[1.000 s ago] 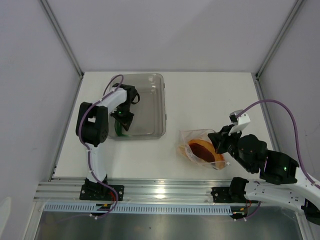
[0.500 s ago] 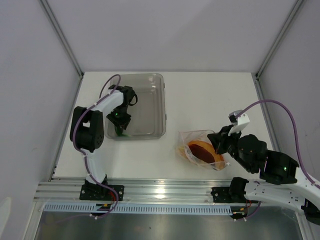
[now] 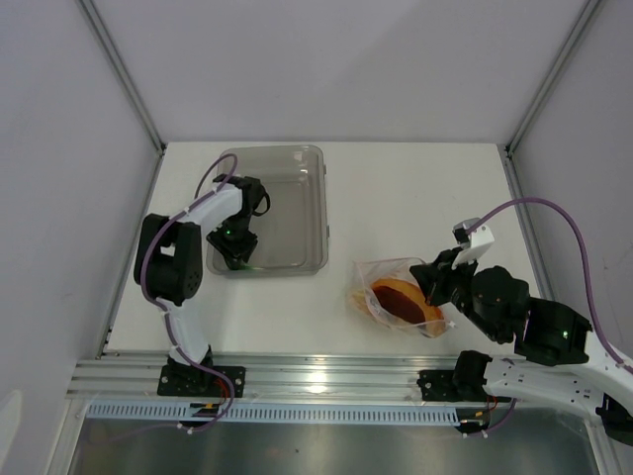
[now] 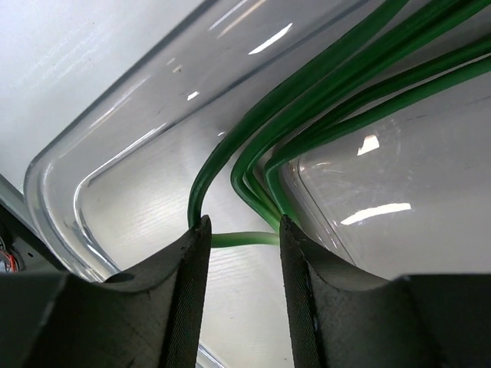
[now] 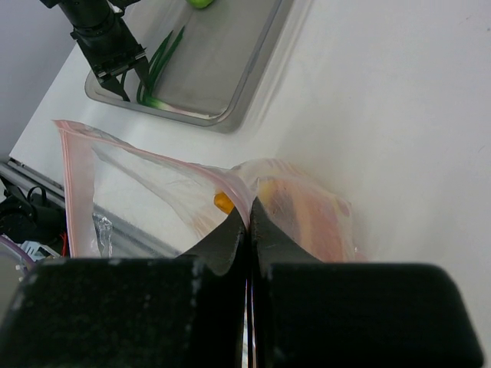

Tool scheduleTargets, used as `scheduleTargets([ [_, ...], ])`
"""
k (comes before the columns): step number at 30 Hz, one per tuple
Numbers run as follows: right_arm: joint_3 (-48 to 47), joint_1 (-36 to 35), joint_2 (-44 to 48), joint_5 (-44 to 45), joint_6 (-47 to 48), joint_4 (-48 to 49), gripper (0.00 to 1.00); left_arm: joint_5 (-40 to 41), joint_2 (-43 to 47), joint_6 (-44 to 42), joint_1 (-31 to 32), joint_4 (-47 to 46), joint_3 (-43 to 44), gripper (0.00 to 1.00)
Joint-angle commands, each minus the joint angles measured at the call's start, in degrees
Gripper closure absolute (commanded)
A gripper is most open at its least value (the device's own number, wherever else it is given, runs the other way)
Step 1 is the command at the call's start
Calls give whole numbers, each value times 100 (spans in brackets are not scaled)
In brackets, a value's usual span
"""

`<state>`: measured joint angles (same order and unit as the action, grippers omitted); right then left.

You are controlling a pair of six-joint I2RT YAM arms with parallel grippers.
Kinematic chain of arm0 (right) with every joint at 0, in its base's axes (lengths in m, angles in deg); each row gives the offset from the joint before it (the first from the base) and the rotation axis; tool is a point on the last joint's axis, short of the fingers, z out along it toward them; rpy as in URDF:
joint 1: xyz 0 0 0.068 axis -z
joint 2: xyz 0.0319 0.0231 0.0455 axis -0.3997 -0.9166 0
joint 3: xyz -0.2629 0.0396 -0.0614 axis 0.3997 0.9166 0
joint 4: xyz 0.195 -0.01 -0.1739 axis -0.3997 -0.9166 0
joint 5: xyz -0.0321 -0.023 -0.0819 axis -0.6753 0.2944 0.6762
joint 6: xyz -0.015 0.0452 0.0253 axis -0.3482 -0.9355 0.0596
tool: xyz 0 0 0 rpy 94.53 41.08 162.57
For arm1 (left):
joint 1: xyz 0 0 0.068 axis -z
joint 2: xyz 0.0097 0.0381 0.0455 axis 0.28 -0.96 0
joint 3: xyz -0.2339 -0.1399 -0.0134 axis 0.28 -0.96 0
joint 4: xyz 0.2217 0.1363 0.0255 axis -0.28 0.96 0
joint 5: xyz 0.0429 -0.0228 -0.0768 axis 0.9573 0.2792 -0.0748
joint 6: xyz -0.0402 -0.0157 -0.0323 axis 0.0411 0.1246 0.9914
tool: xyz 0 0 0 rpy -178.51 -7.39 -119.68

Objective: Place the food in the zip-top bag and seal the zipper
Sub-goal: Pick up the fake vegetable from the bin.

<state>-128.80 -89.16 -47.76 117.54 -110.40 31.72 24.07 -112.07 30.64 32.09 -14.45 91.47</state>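
My left gripper (image 3: 237, 253) is down inside the clear grey bin (image 3: 297, 208), at its near-left corner. It is open, and its fingertips (image 4: 239, 230) straddle the cut end of the green stalk (image 4: 307, 100), which lies on the bin floor and also shows in the right wrist view (image 5: 157, 65). My right gripper (image 3: 435, 282) is shut on the mouth edge of the zip-top bag (image 3: 386, 295). In the right wrist view the bag (image 5: 153, 184) hangs open with its pink zipper (image 5: 138, 149) stretched to the left. Inside are the dark-red and tan slice (image 5: 307, 222) and an orange piece (image 5: 223, 202).
A green lime (image 5: 201, 3) lies further back in the bin. The bin's walls close in around the left gripper. The aluminium rail (image 3: 316, 381) runs along the table's near edge, just in front of the bag.
My left gripper has moved toward the bin's near-left corner and opened at the stalk. The bag's left side has shifted slightly left. The right gripper has kept its hold.
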Motion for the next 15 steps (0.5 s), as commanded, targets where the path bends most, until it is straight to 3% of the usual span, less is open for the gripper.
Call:
scheduleTargets([
  [1,-89,4,29,-2,-101,288,100,156,326,-21,-54,-42,-53,56],
  [9,-80,-5,47,-2,-118,270,100,76,325,-74,-54,-104,-106,55],
  [15,-71,-5,20,-28,-101,288,100,164,352,-197,-89,-69,17,48],
])
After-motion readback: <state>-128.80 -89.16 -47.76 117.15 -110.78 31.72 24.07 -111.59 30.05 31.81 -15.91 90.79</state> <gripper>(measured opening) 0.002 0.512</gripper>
